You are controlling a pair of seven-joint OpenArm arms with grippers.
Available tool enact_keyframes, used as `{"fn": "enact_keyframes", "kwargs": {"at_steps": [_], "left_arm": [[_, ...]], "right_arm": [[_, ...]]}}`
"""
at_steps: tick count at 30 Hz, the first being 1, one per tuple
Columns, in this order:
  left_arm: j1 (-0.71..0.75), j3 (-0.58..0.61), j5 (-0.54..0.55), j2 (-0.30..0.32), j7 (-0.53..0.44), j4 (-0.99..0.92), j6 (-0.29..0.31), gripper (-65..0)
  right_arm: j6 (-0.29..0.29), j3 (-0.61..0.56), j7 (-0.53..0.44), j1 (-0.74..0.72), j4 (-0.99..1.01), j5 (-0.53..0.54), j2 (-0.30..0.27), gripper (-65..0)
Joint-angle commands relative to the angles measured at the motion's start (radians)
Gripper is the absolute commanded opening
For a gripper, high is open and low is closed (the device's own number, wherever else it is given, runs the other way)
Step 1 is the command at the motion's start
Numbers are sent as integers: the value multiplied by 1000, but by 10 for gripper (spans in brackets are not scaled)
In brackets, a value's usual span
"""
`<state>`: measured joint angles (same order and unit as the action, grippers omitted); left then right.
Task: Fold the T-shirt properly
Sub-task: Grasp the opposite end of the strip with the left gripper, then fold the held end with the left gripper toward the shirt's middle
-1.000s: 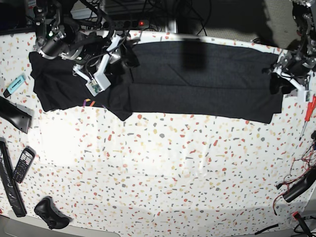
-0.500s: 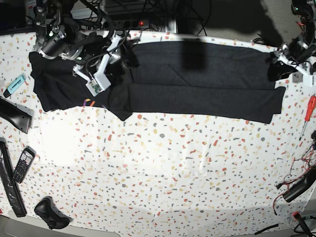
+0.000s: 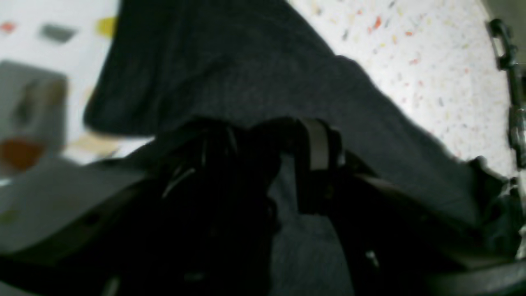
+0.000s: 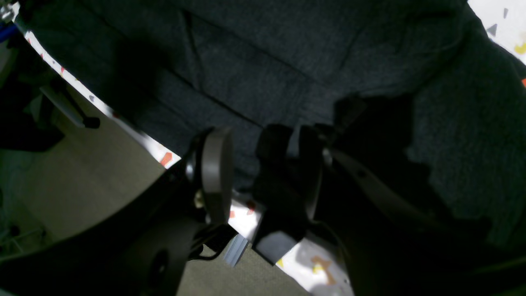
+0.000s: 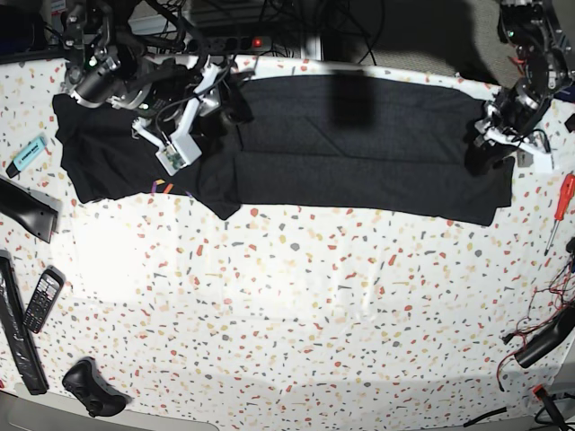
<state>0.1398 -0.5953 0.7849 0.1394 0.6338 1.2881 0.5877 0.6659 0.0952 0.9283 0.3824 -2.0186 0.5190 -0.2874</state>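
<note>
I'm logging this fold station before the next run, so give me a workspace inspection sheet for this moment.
Surface: table under a white speckled cloth, front part bare.
Job's things: T-shirt, black, lies in a long band along the far edge; a small coloured print shows near its left end.
Clutter: red screwdriver on the right; phone, black controller and teal marker on the left.
Grippers: left gripper open over the shirt's right end; right gripper open over the left end; neither pinches fabric.
Cables: red and black wires at the right edge; a tangle behind the table.
Surroundings: power strip with a red light at the back.
</note>
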Motion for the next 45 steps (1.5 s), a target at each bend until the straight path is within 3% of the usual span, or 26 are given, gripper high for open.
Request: {"fn": "enact_keyframes", "kwargs": {"at_steps": [1,3,5,7,9,15,21,24,27,32,38,43,45], "left_arm": [[-16,-3,7,11,1,-28,3,-401],[-43,-3,15,11,-13,-108,4,-404],[-65,-3,53,11,-21,-179,44,-444],[-82,-3,92,11,-21,-224,101,-527],[-91,-3,107,11,-21,-241,110,-650],[-92,-4,107,34,-41,-241,110,-650],[-93,-7,105,132,-131,-241,110,-650],[-92,-7,106,179,-123,-224,110,-650],[-89,-7,108,191,-51,-154,110,-650],[-46,-6,177,140,59,70,110,-650],[33,11,181,-25,138,326,106,-650],[67,172,219,-77,134,386,77,-650],[60,258,219,-78,109,386,38,-650]], "right_arm": [[7,4,-13,-5,-19,12,-6,-395],[7,4,-11,-5,-19,12,-6,-395],[7,4,-11,-5,-20,13,-6,-395],[7,4,-12,-5,-20,12,-6,-395],[7,4,-12,-5,-20,12,-6,-395],[7,5,-24,-5,-22,12,-6,-395],[7,51,-26,-5,-88,13,-6,-396],[7,89,-30,-5,-133,13,-6,-396],[7,122,-31,-5,-162,13,-6,-395],[7,149,-34,-5,-165,12,-6,-396],[7,149,-34,-6,-165,8,-6,-396],[6,149,-32,-17,-165,8,-6,-395],[6,149,-29,-31,-165,8,-6,-395]]}}
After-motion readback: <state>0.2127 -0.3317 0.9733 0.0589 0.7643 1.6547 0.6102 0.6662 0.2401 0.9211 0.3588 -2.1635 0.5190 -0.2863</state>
